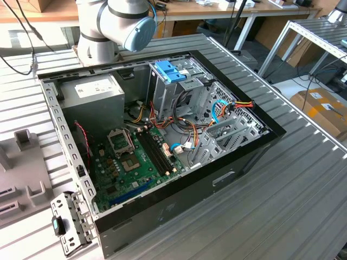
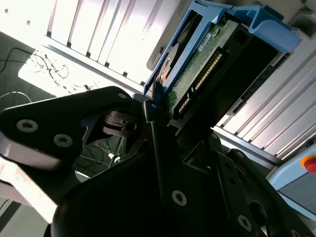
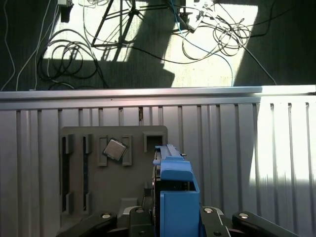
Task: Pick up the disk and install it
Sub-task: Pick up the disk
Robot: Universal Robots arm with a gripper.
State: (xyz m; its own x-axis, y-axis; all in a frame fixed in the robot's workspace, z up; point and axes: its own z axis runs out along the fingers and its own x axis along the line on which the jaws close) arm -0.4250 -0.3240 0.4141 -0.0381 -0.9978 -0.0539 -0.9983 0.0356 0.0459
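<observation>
My gripper (image 3: 174,218) is shut on the disk (image 3: 173,190), a dark flat drive with bright blue plastic rails, held on edge above the ribbed metal table (image 3: 237,148). In the second wrist view the disk (image 2: 212,54) shows its green circuit board and connector row, clamped between the black fingers (image 2: 154,126) of the gripper (image 2: 185,126). Beneath and just beside the disk lies a grey slotted fixture (image 3: 89,173). The open computer case (image 1: 179,189) lies on its side in the exterior view, with a drive cage (image 1: 187,89) at its far end.
A paler blue tray (image 1: 166,71) sits atop the drive cage, next to a grey power supply box (image 1: 92,96). A square processor chip (image 3: 114,149) rests on the fixture. The table edge (image 3: 148,92) borders a floor strewn with cables (image 3: 69,59). The arm's base (image 1: 116,21) stands behind the case.
</observation>
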